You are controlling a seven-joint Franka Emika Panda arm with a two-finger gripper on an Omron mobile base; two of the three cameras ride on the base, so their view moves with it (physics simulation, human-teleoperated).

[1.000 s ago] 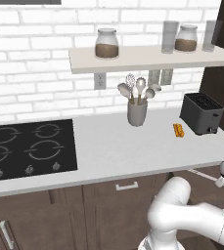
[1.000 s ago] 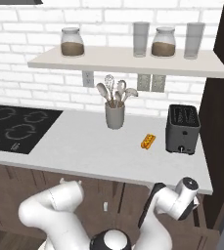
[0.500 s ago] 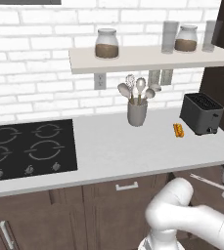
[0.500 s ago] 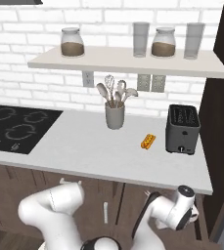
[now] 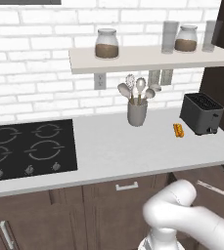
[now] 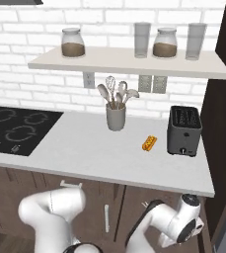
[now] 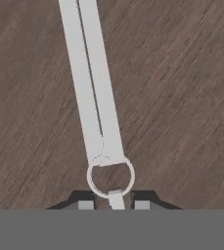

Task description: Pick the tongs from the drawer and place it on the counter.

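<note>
now that the gripper, already closed a second ago, is still shut on the tongs at their ringed end, the grasp looks made. tongs run ahead of the fingertips over the drawer floor; lifting to the counter comes next.

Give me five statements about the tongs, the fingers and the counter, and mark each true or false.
1. The fingers are shut on the ring end of the tongs. True.
2. The tongs lie on a wood-grain surface. True.
3. The toaster stands on the stove. False: it stands on the counter, at its right end.
4. The utensil holder is empty. False: spoons and a whisk stand in it.
5. A small orange item lies beside the toaster. True.
</note>
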